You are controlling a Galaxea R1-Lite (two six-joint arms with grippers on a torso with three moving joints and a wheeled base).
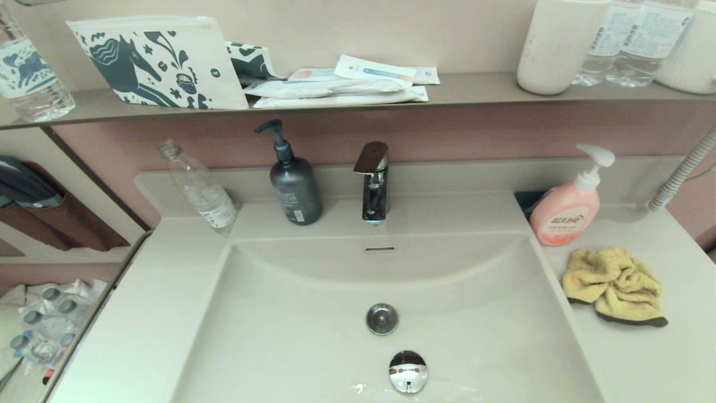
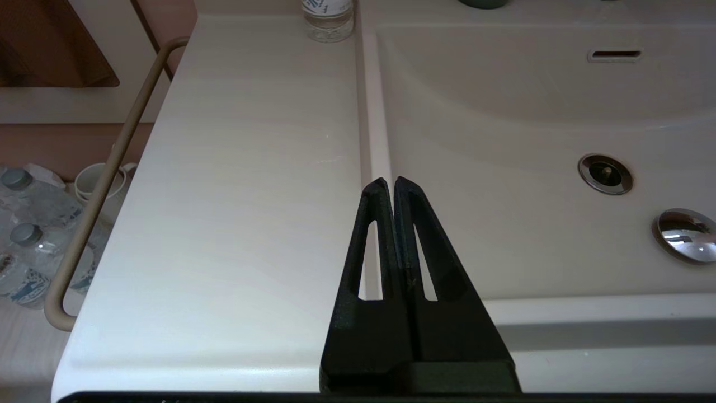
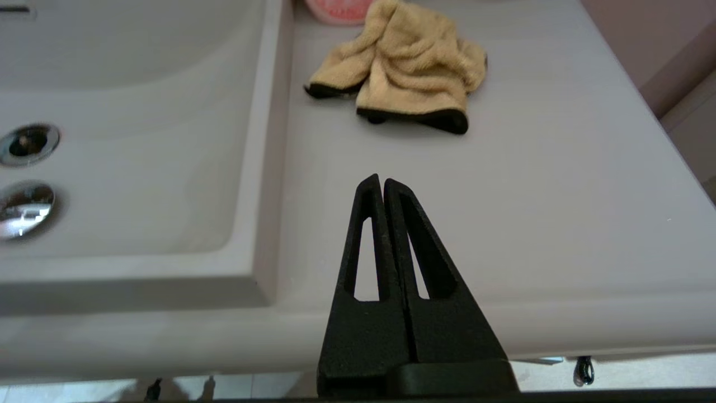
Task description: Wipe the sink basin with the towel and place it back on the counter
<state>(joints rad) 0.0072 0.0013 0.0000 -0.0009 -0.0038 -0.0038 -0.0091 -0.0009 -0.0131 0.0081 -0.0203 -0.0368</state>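
Note:
The mustard-yellow towel (image 1: 612, 285) with black edging lies crumpled on the counter (image 1: 660, 347) to the right of the sink basin (image 1: 313, 313), just in front of the pink soap bottle (image 1: 566, 208). In the right wrist view the towel (image 3: 405, 70) lies ahead of my right gripper (image 3: 381, 180), which is shut and empty above the counter's front edge, well apart from the cloth. My left gripper (image 2: 390, 182) is shut and empty over the front left rim of the counter (image 2: 240, 196). Neither gripper shows in the head view.
A chrome drain (image 1: 382, 318) and a loose chrome plug (image 1: 408, 371) sit in the basin. Behind it stand the faucet (image 1: 373, 182), a grey pump bottle (image 1: 293, 182) and a clear plastic bottle (image 1: 198, 187). A rail (image 2: 106, 173) runs along the left counter edge.

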